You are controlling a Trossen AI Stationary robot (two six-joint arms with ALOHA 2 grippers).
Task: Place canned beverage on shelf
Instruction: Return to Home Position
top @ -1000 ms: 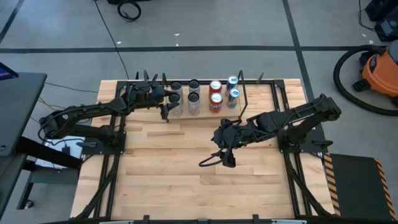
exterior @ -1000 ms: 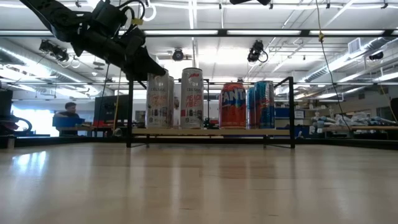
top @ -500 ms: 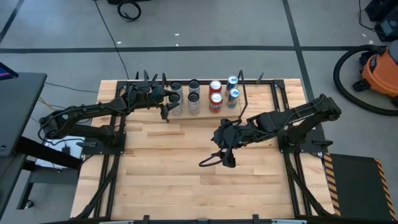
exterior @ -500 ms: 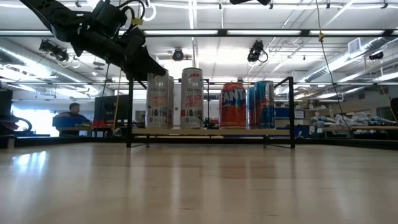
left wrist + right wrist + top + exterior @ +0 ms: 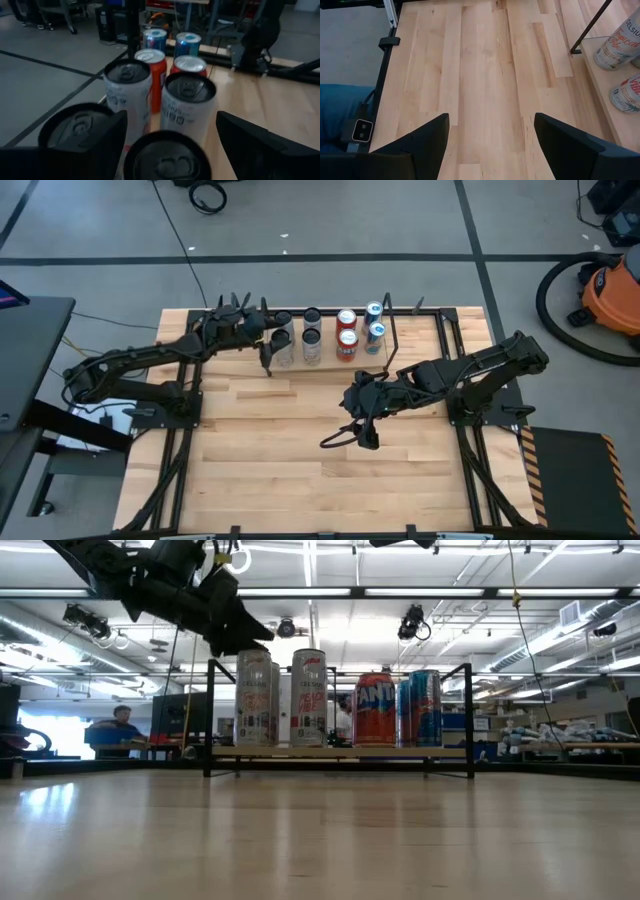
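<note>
The left claw (image 5: pixel 240 632) hovers spread wide and empty just above the white and pink cans (image 5: pixel 308 698) at the left end of the shelf (image 5: pixel 440 752). Orange cans (image 5: pixel 375 710) and blue cans (image 5: pixel 425 708) stand upright beside them. Such cans look rigid, smooth and thin-walled, best gripped mid-body. The right claw (image 5: pixel 362 430), wide and empty, hangs over the middle of the bench (image 5: pixel 260 470), well apart.

Left arm (image 5: pixel 140 362) reaches from table's (image 5: pixel 280 470) left edge toward far-left corner, wrist raised. Left gripper (image 5: pixel 262 332) held high, tilted downward, fingers (image 5: pixel 87 142) spread wide. Right arm (image 5: pixel 470 370) folded in from right edge toward centre. Right gripper (image 5: pixel 362 438) high over table, fingers (image 5: pixel 572 145) wide apart.
</note>
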